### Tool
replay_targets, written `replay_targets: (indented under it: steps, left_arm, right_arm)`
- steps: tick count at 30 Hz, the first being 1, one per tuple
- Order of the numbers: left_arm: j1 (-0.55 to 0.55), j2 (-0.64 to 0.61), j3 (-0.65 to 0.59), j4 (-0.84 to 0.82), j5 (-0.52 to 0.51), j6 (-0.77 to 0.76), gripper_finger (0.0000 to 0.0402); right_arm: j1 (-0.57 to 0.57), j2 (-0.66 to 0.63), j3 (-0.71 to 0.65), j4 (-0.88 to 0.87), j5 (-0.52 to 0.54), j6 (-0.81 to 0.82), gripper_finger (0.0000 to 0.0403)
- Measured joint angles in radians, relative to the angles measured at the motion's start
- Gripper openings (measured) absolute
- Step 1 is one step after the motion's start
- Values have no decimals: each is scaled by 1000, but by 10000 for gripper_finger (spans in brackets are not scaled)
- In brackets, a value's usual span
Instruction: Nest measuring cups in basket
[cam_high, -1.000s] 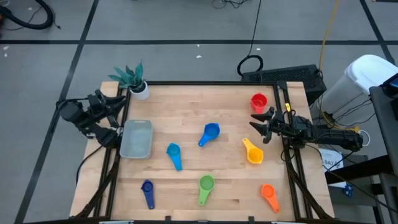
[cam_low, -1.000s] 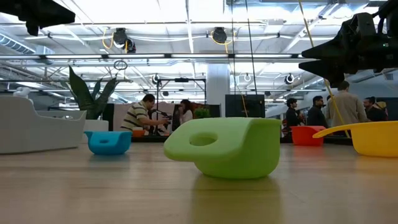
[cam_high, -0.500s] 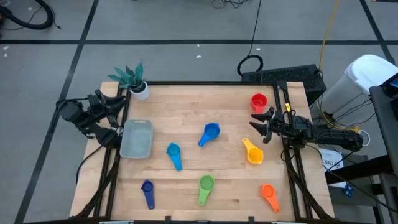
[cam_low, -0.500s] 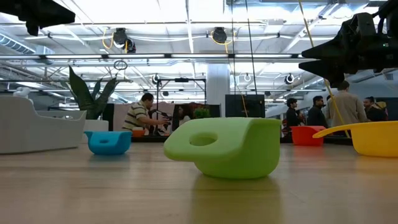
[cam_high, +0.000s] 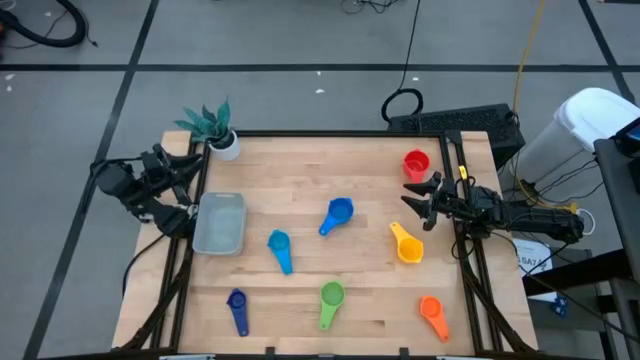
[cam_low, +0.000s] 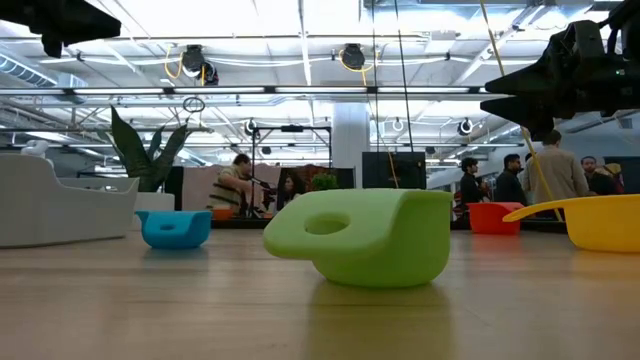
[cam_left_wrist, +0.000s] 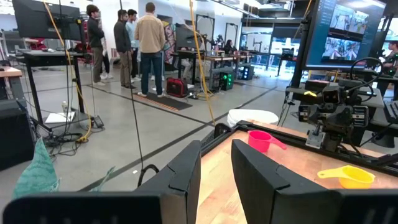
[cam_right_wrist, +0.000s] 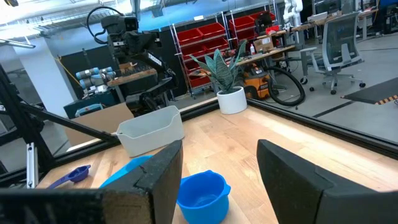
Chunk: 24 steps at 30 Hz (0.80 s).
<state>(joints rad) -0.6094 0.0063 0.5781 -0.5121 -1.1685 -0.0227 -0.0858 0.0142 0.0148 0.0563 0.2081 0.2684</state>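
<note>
Seven measuring cups lie apart on the wooden table: red (cam_high: 415, 164), blue (cam_high: 337, 215), light blue (cam_high: 280, 249), dark blue (cam_high: 237, 309), green (cam_high: 330, 303), yellow (cam_high: 406, 243) and orange (cam_high: 433, 316). The pale basket (cam_high: 219, 222) rests flat near the left edge with nothing in it. My left gripper (cam_high: 188, 163) hovers at the table's left edge beside the basket's far end, its fingers (cam_left_wrist: 186, 177) a narrow gap apart around nothing. My right gripper (cam_high: 418, 197) hovers at the right edge between the red and yellow cups, half open (cam_right_wrist: 217, 168) and pointing level across the table.
A small white pot with a green plant (cam_high: 215, 130) stands at the far left corner, just beyond the basket. A black frame (cam_high: 460, 270) runs along the table's sides. People stand in the room behind the table (cam_low: 540, 170). Bare wood lies between the scattered cups.
</note>
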Motion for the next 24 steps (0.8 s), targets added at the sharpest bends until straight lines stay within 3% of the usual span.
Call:
replay_targets:
  steps: [24]
  left_arm:
    - [0, 0, 0, 0, 0, -11, 93]
  right_arm:
    - [0, 0, 0, 112, 1, 0, 199]
